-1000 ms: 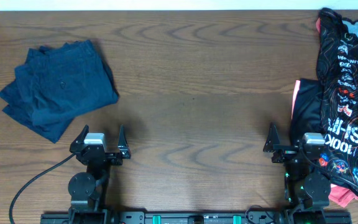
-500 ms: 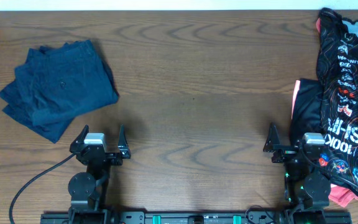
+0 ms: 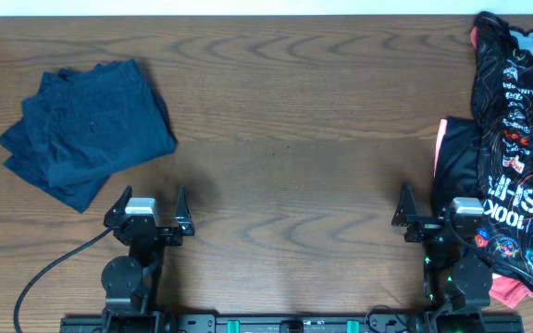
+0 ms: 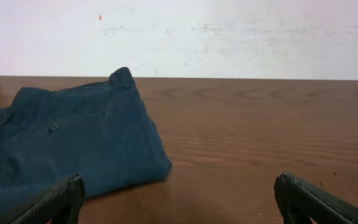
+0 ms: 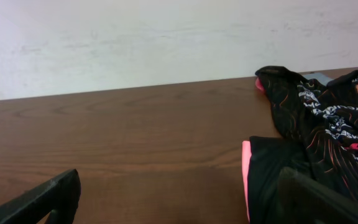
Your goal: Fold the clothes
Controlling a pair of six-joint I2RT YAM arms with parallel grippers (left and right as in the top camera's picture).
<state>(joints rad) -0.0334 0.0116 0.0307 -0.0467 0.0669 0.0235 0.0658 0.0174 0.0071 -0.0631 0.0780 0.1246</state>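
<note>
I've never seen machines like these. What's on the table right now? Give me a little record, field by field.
Table: brown wood
Left side: navy garment, roughly folded, lying flat
Right side: black jersey, crumpled and unfolded, with pink fabric showing at its edge
Left claw: open, holding nothing, near the navy garment
Right claw: open, holding nothing, beside the black jersey
</note>
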